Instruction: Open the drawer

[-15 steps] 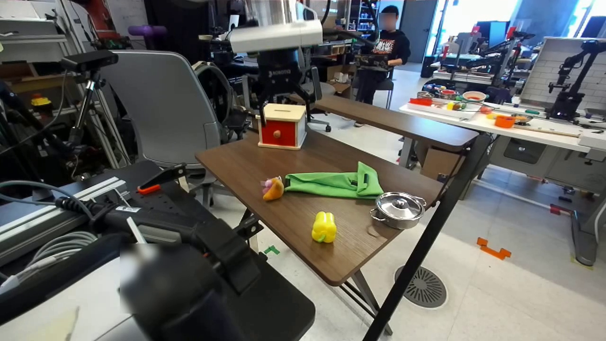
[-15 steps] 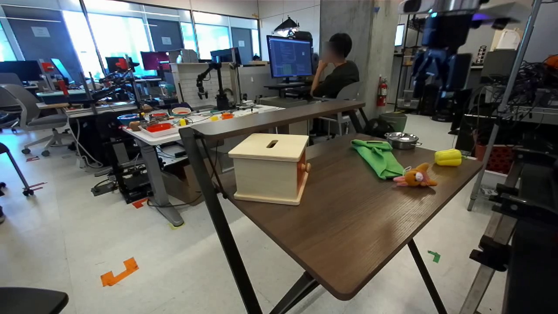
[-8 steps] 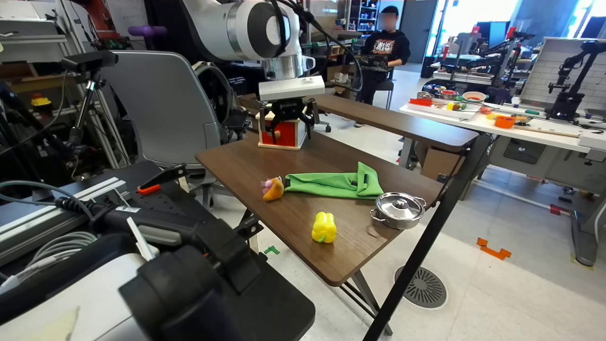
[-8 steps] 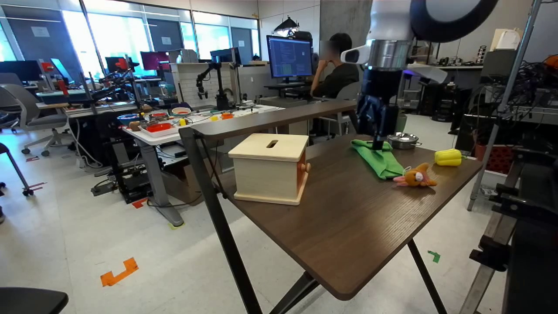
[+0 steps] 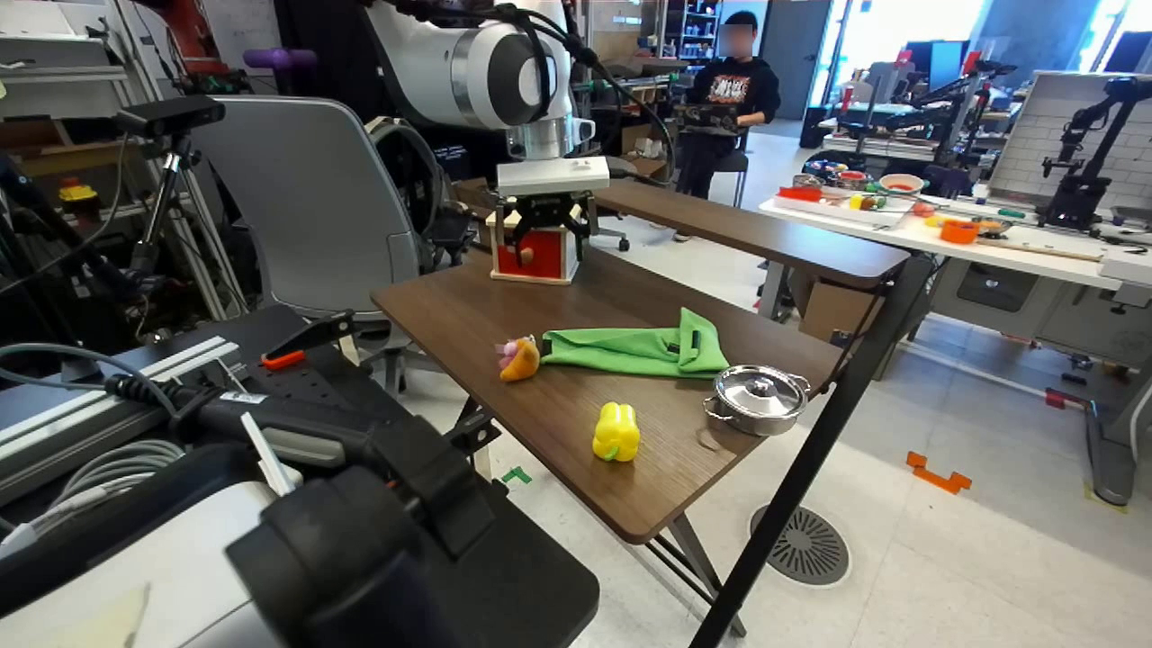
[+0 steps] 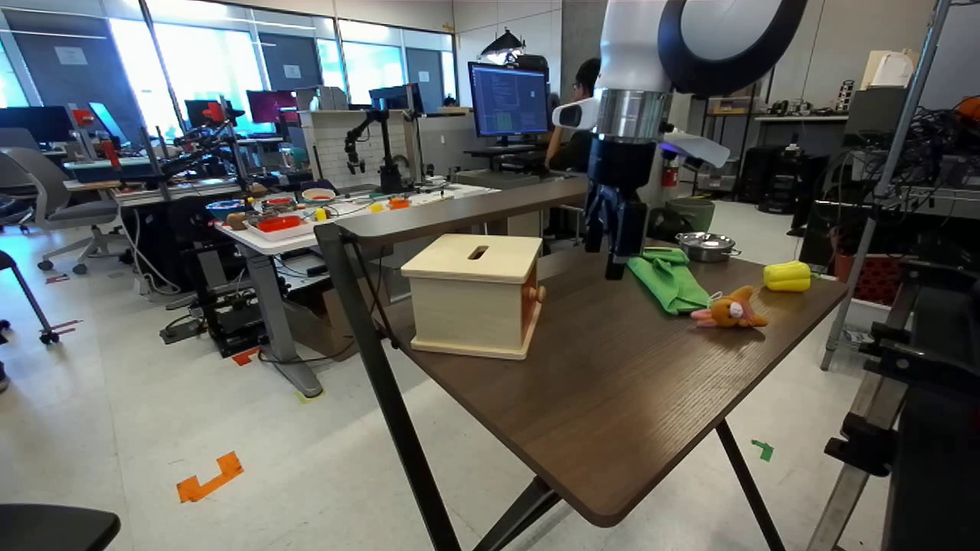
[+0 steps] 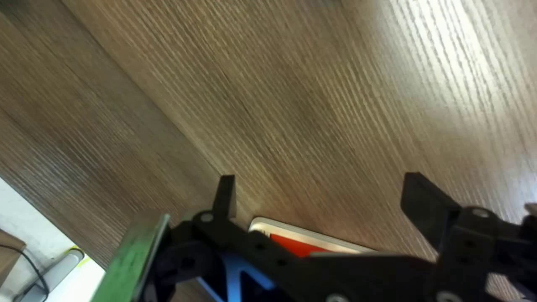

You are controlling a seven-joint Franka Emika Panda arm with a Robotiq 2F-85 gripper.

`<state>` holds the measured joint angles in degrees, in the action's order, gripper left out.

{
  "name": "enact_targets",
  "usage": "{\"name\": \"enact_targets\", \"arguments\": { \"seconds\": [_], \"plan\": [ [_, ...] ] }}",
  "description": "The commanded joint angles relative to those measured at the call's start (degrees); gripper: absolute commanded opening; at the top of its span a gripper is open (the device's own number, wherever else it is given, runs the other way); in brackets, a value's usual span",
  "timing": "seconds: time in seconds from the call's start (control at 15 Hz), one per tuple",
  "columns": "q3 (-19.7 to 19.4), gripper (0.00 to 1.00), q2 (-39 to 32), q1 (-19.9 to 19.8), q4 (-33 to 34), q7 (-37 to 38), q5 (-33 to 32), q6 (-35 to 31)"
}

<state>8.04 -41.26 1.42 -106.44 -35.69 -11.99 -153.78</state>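
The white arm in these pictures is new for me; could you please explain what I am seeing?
It is a robot arm ending in a two-fingered claw, open and holding nothing. Two pictures are taken from outside the robot; the wrist view, taken from the arm itself, looks down on the brown table. On it are a wooden box with a red drawer, which looks closed, a green cloth, a plush toy, a yellow pepper and a lidded pot. The claw hovers in front of the drawer.
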Motion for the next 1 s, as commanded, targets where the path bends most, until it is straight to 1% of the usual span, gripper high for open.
{"name": "enact_targets", "arguments": {
  "seconds": [0.0, 0.2, 0.4, 0.6, 0.73, 0.87, 0.93],
  "plan": [
    [0.50, 1.00, -0.13, -0.58, 0.36, 0.45, -0.71, 0.79],
    [0.82, 1.00, -0.16, -1.22, -0.01, 0.30, -0.16, 0.57],
    [-0.84, 1.00, -0.79, 0.80, -0.06, 4.74, -0.76, -0.05],
    [-1.55, 1.00, -0.95, 2.37, -0.76, 8.98, -1.66, -1.91],
    [-2.41, 1.00, -0.84, 4.09, -1.28, 11.69, -2.64, -3.12],
    [-2.56, 1.00, -1.22, 5.14, -1.20, 13.76, -2.89, -5.54],
    [-1.91, 1.00, -1.57, 4.96, -1.34, 14.41, -2.38, -8.04]
  ]
}}
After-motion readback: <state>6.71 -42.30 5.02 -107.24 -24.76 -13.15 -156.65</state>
